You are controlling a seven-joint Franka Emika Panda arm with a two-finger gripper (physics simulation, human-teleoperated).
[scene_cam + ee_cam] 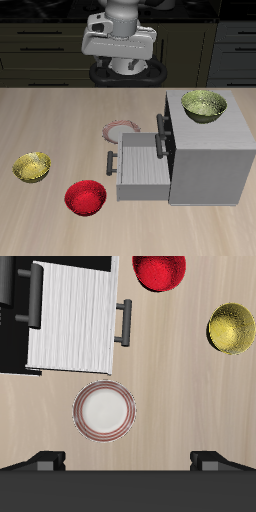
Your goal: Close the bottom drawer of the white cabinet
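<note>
The white cabinet [210,160] stands near the table's front edge. Its bottom drawer [142,165] is pulled far out, its short dark handle [112,163] pointing toward the red bowl. The drawers above are shut, and their dark handles [161,135] sit on the cabinet's face. My gripper [120,45] hangs high above the table's back, well away from the drawer and touching nothing. In the wrist view the fingertips [45,461] stand wide apart around my gripper [128,461], open and empty. The open drawer [70,318], its handle [126,323] and the cabinet [12,356] show below it.
A white plate with a pink rim [122,130] [104,410] lies beside the open drawer, farther back. A red bowl [86,197] [160,269] sits near the front edge by the handle. A yellow bowl [31,167] [232,328] lies beyond it. An olive bowl [204,105] sits on the cabinet top.
</note>
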